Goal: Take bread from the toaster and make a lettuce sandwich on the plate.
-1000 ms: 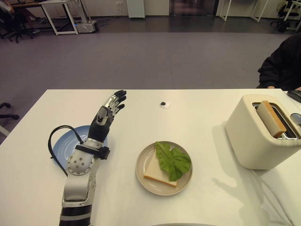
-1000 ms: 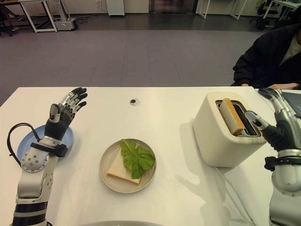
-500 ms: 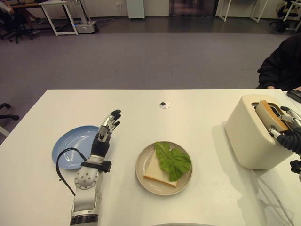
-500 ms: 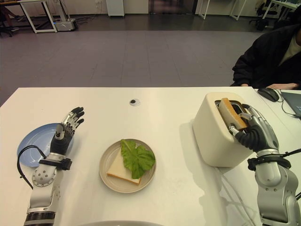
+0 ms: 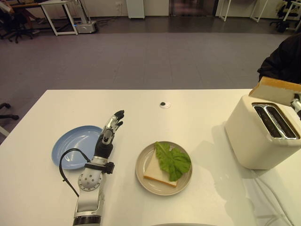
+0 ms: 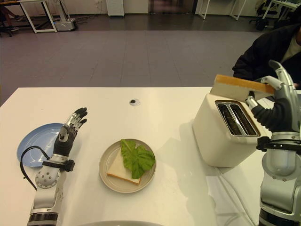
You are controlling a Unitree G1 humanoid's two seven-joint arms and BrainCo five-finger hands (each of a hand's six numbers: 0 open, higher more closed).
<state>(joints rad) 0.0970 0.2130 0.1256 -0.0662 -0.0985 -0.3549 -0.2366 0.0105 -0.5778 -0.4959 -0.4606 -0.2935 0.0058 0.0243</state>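
As one slice (image 6: 115, 171) sits plated, right hand (image 6: 278, 112) holds one toast (image 6: 240, 86)

Bread slice (image 6: 237, 87) tilted above cream toaster (image 6: 211, 136) — lettuce leaf (image 6: 137, 159) atop plated bread (image 6: 115, 170)

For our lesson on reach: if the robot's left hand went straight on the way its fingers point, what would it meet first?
Nothing, it seems: only bare table lies ahead of the left hand.

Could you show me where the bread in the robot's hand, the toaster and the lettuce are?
bread slice (image 6: 233, 89), right eye view, on its pale face.
toaster (image 6: 211, 139), right eye view, on its front wall.
lettuce leaf (image 6: 137, 158), right eye view, on the leaf's middle.
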